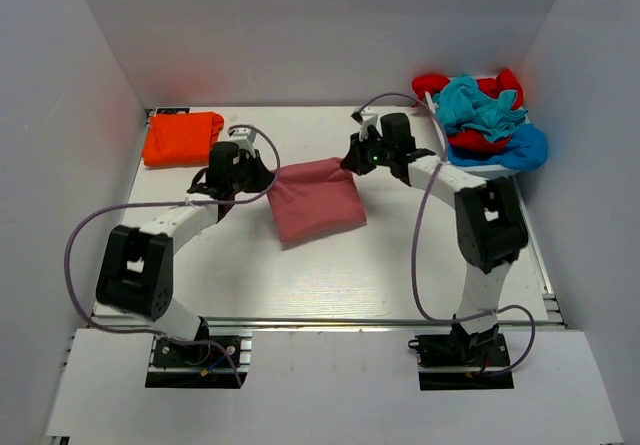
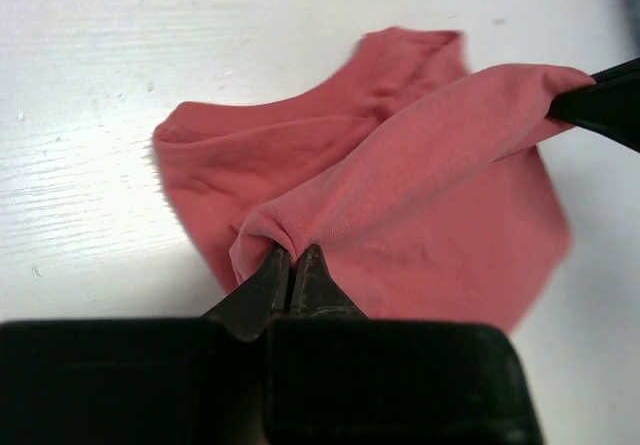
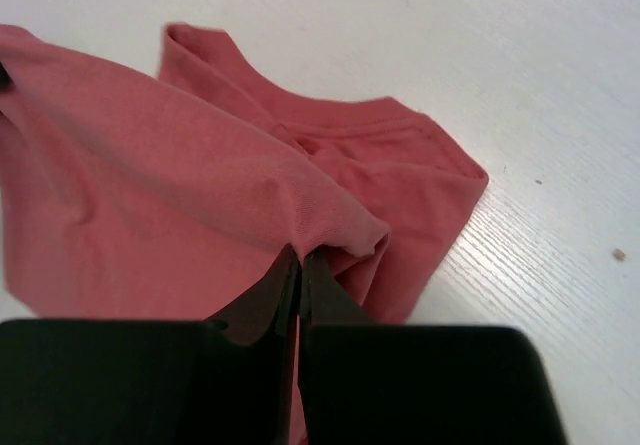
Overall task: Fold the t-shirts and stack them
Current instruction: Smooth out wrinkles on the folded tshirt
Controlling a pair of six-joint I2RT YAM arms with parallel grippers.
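A dusty pink-red t-shirt (image 1: 315, 203) hangs stretched between both grippers over the middle of the table, its lower part resting on the surface. My left gripper (image 1: 262, 177) is shut on the shirt's left top corner; in the left wrist view the gripper (image 2: 293, 255) pinches a fold of the shirt (image 2: 400, 205). My right gripper (image 1: 350, 161) is shut on the right top corner; in the right wrist view the gripper (image 3: 300, 257) pinches the cloth (image 3: 170, 185). A folded bright orange t-shirt (image 1: 181, 137) lies at the back left.
A heap of unfolded shirts, teal (image 1: 478, 105), red (image 1: 505, 87) and blue (image 1: 520, 147), lies at the back right corner. White walls enclose the table (image 1: 330, 275) on three sides. The right gripper's fingertip (image 2: 600, 105) shows at the left wrist view's right edge.
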